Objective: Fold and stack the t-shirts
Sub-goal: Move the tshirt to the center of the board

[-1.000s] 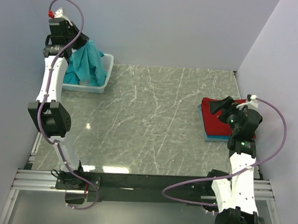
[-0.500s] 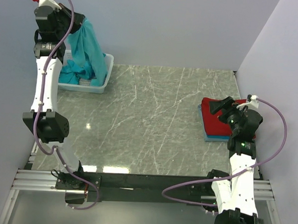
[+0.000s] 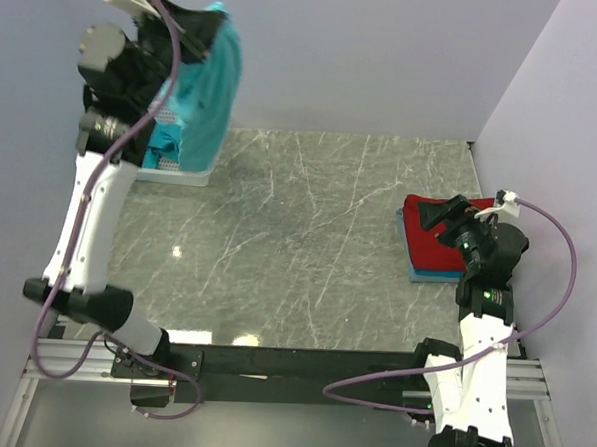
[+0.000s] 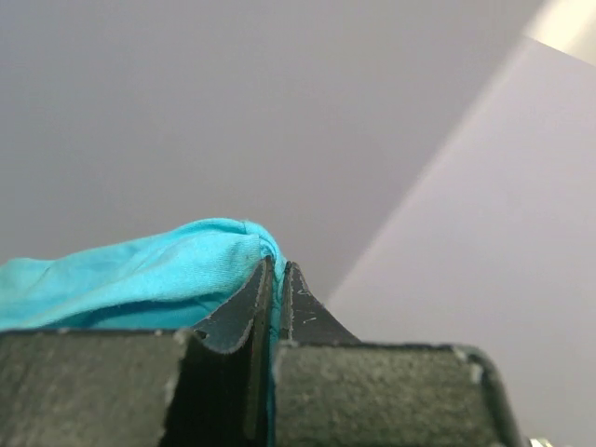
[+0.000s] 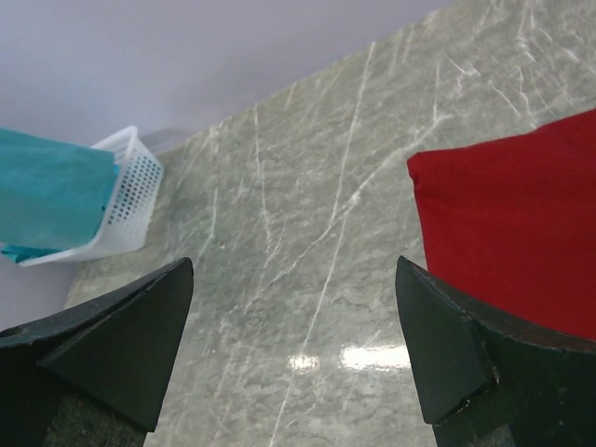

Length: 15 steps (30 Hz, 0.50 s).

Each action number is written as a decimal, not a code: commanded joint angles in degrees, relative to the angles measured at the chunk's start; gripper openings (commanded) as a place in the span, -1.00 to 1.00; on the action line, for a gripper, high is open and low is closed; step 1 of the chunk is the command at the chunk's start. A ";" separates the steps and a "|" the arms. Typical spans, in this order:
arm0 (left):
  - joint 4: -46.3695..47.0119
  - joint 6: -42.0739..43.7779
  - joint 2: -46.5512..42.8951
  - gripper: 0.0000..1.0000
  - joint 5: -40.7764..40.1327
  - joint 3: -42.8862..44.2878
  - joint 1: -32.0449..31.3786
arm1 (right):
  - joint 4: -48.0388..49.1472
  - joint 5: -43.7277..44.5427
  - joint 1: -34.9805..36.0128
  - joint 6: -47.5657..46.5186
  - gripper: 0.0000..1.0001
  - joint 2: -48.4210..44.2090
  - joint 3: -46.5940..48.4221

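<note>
Left gripper (image 4: 276, 270) clamped on teal t-shirt (image 3: 207, 99), hanging by far-left basket (image 3: 171, 173); its wrist view shows only the pinch. Right gripper (image 3: 441, 213) wide apart above red t-shirt (image 5: 521, 214) on blue t-shirt (image 3: 426, 277), right edge of counter (image 3: 298, 234).

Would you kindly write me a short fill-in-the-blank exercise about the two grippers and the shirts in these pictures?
1. Of the left gripper and the right gripper, only the ___ one holds the teal t-shirt.
2. Of the red t-shirt and the blue t-shirt, the ___ one lies on top.
3. The right gripper's jaws stand ___.
4. The white mesh basket stands at the table's far ___ corner.

Missing words: left; red; open; left.
</note>
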 commanded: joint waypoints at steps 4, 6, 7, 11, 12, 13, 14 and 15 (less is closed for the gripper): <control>2.21 5.70 -8.92 -0.99 -7.59 -3.75 -13.21 | 2.72 -2.14 -0.02 -0.01 0.89 -3.49 1.04; 0.37 5.71 -9.01 -0.99 -9.87 -3.32 -17.61 | 2.11 -2.40 -0.02 0.08 0.89 -4.20 1.22; -0.08 5.71 -8.92 -0.99 -10.58 -3.40 -19.02 | 1.85 -2.32 -0.02 -0.10 0.89 -4.37 1.31; -1.84 5.88 -8.48 -0.99 -17.50 -4.71 -27.44 | 1.23 -1.44 -0.02 -0.10 0.89 -6.56 0.70; -1.58 5.88 -8.48 -0.99 -19.35 -5.68 -28.42 | 1.23 -0.91 -0.02 -0.19 0.89 -6.92 0.61; -0.79 5.62 -8.57 -0.99 -21.11 -7.08 -29.39 | 1.31 -0.56 0.06 -0.10 0.89 -7.19 0.52; -0.61 5.18 -8.48 -0.99 -22.61 -8.57 -30.27 | 1.23 -0.65 -0.02 -0.10 0.89 -7.36 0.26; -0.70 3.70 -8.22 -0.99 -25.76 -11.72 -30.37 | 1.14 -0.56 -0.02 -0.19 0.89 -7.36 0.25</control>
